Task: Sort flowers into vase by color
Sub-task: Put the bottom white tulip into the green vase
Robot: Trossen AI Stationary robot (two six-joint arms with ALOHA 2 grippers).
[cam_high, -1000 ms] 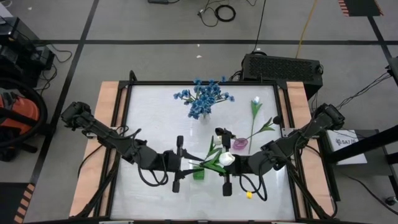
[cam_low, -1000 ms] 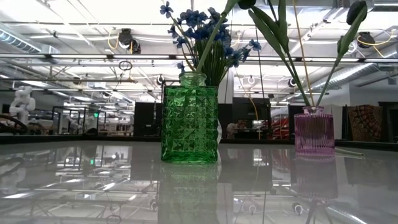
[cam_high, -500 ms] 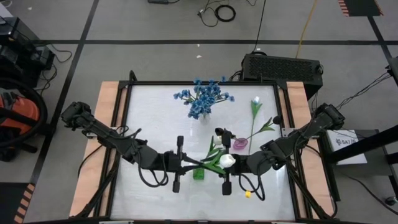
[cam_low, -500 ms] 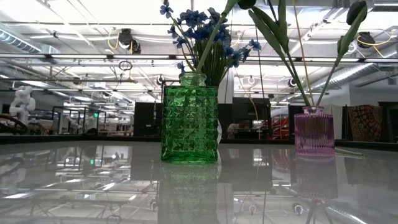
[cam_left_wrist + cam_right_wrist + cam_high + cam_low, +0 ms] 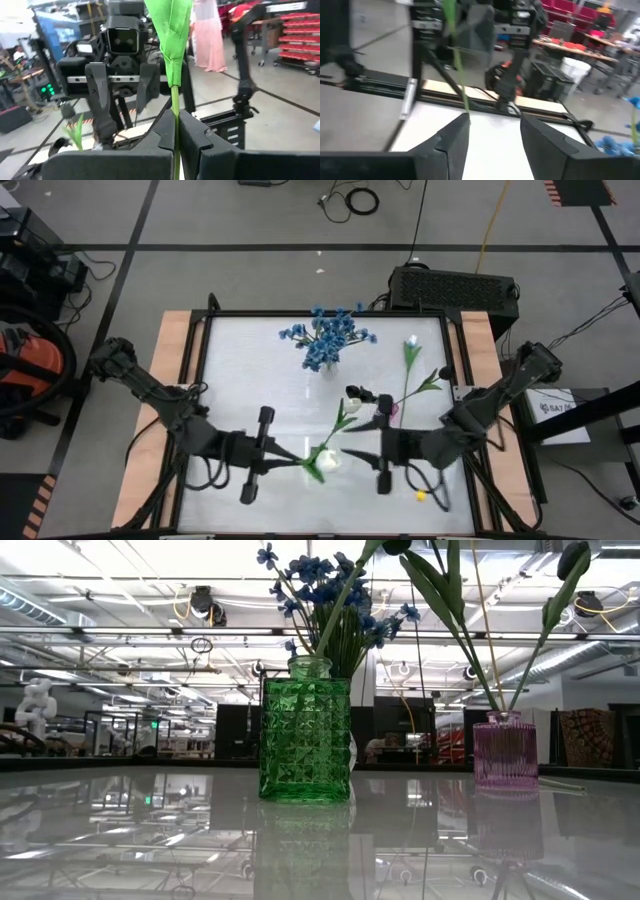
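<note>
My left gripper (image 5: 300,463) is shut on a white tulip, whose bud (image 5: 330,461) sits just past the fingertips in the high view. My right gripper (image 5: 352,453) faces it from the right, open and empty (image 5: 492,125). Blue blossoms (image 5: 328,340) stand beyond the green vase (image 5: 305,740) toward the far edge. The pink vase (image 5: 386,409) holds a dark tulip bud (image 5: 357,393), and a long stem with a pale bud (image 5: 411,341) lies on the table. The low view shows both vases standing on their bases, but neither gripper. My left gripper (image 5: 175,127) pinches the white tulip's thin green stem (image 5: 174,102) between its two fingers, just below a long folded leaf (image 5: 172,30). The fingers come level from the table's left and lie across the stem. Leaf and bud stick out beyond the fingertips.
The pink vase stands just beyond my right gripper, its stems leaning toward the far right. Wooden strips (image 5: 170,380) border the glossy white table (image 5: 250,380) on both sides. A black box (image 5: 455,285) sits behind the far edge.
The two grippers, close together around the white bud a second ago, have drawn apart. My left gripper has moved toward the left and near edges, taking the white tulip with it. My right gripper has backed toward the right edge without the flower.
</note>
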